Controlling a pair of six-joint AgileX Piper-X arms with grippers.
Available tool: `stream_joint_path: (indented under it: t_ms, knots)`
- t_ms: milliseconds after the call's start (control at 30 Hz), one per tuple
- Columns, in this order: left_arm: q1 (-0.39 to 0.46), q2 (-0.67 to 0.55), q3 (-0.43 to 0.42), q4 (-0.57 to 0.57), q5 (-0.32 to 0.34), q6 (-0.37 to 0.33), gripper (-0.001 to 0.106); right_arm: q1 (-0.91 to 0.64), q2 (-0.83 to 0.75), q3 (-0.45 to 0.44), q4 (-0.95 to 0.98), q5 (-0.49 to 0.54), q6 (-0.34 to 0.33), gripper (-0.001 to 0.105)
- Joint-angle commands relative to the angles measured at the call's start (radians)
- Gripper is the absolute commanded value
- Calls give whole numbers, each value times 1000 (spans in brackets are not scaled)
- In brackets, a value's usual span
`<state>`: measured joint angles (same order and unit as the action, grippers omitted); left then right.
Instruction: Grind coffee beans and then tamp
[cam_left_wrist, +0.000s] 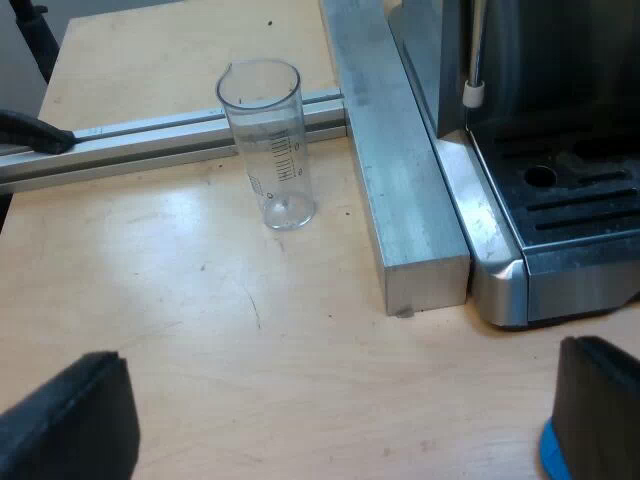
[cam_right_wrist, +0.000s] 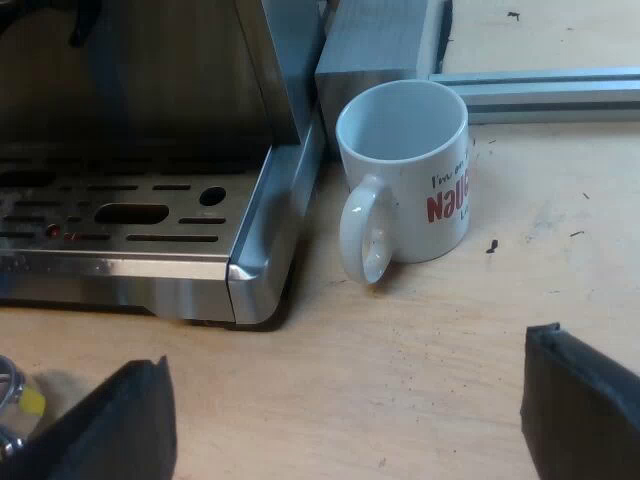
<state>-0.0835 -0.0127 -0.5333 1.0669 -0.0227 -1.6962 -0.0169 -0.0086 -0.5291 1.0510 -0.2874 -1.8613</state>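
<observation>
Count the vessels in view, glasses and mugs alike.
2. A measuring glass stands upright on the table near a metal rail; a white mug stands beside the espresso machine. More may be out of view.

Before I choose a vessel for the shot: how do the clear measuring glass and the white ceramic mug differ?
The clear cylindrical measuring glass is tall and narrow; the white ceramic mug squat and wide. The glass is see-through with graduation marks, the mug opaque with red lettering. The mug has a handle, the glass none. Both stand upright, apparently empty.
</observation>
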Motion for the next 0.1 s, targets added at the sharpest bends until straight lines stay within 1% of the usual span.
stream_joint_path:
  t_ms: [33, 100]
  knots:
    - [0, -141, 1, -12, 4, -2, 85, -2, -42, -3, -9, -3, -12, 72]
    - [0, -141, 1, -12, 4, -2, 85, -2, -42, -3, -9, -3, -12, 72]
